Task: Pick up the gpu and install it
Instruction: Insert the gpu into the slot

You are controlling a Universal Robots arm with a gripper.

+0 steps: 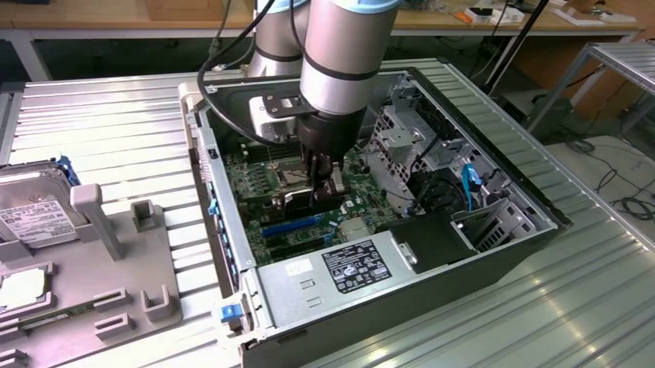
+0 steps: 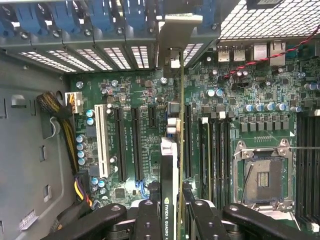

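The gpu (image 2: pixel 173 150) is seen edge-on in the wrist view as a thin green card with a dark labelled side. Its silver bracket (image 2: pixel 177 32) sits at the case's rear slot openings. My gripper (image 2: pixel 170 217) is shut on the card's near end, one black finger (image 2: pixel 147 220) on each side. The card stands upright over the long black expansion slots (image 2: pixel 186 145) of the motherboard (image 2: pixel 125 90); I cannot tell whether it is seated. In the exterior view my gripper (image 1: pixel 330 188) reaches down into the open computer case (image 1: pixel 511 253), with the gpu (image 1: pixel 299 201) low over the board.
Inside the case are the bare CPU socket (image 2: pixel 262 175), a power supply (image 1: pixel 338 268) near the front, drive cages (image 1: pixel 409 146) and cable bundles (image 2: pixel 60 120). At the exterior view's left, a grey fixture tray (image 1: pixel 123 291) carries a silver hard drive (image 1: pixel 31 211).
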